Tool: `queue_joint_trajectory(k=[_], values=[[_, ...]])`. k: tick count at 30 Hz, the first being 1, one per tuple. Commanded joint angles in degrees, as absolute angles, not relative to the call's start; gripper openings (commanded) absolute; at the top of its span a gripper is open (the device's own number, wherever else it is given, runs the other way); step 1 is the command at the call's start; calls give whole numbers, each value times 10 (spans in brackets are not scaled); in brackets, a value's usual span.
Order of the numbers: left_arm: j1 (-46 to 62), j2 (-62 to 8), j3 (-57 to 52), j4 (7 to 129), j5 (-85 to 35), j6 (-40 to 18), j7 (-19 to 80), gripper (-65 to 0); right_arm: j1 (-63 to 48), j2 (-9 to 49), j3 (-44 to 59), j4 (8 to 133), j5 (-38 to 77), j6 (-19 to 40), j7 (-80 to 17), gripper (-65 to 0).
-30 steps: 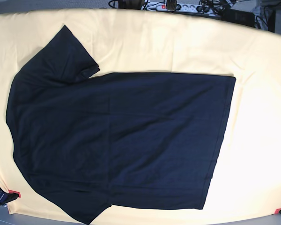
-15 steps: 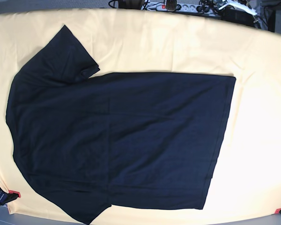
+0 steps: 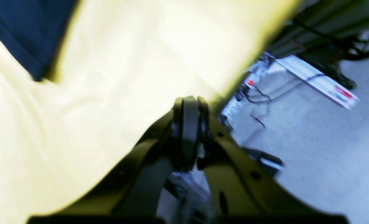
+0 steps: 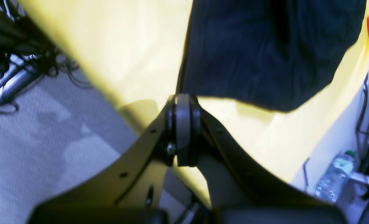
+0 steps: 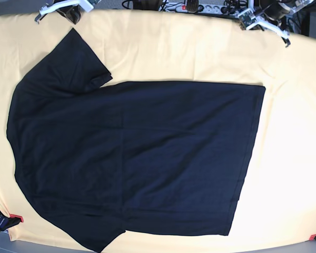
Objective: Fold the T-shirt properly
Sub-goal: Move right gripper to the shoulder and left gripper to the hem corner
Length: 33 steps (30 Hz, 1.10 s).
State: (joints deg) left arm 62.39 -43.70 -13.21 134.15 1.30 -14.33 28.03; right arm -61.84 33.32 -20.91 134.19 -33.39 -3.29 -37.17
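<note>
The T-shirt (image 5: 137, 158) lies spread flat across the middle and left of the base view on the pale yellow cloth (image 5: 289, 158) covering the surface, one sleeve reaching toward the upper left, the lower sleeve cut off by the bottom edge. The left hand (image 3: 189, 105) is pressed shut and empty at the cloth's edge; its view is blurred, with only a dark corner of the shirt showing upper left. The right hand (image 4: 183, 104) is likewise closed on nothing, just short of a sleeve. Both arms barely enter the base view's top edge.
</note>
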Motion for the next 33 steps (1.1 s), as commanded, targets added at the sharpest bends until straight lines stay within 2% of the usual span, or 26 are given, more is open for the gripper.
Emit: queue_joint_trajectory(k=[1,7,10,19,20,23,24,33], values=[[610,-449,-135,1350,17,-138,268,-650,-606,337,-208,1350,-333,-32,-359,-650],[517,-484,-135,1314,30,-142,245,-650,-526,337,-189,1350,-276,-22,-349,-650],[465,-505,-135,1263,30,-168,217,-650,-511,337,-158,1350,-239,-18,-333,-650],[319,-571,-135,1106,29,-339,68,-650,-508,337,-63,1350,-127,32,-319,-650],[305,-576,-134,1095,22,-355,62,-594,-508,336,-63,1350,-123,36,-319,-650],[267,-595,-119,1073,6,-377,60,-329,-508,333,-64,1350,-118,37,-317,-650],[257,-601,-112,1069,6,-380,60,-275,-508,331,-64,1350,-117,37,-317,-650],[150,-640,36,1059,70,-375,60,-264,-508,330,-64,1350,-118,37,-317,-650]])
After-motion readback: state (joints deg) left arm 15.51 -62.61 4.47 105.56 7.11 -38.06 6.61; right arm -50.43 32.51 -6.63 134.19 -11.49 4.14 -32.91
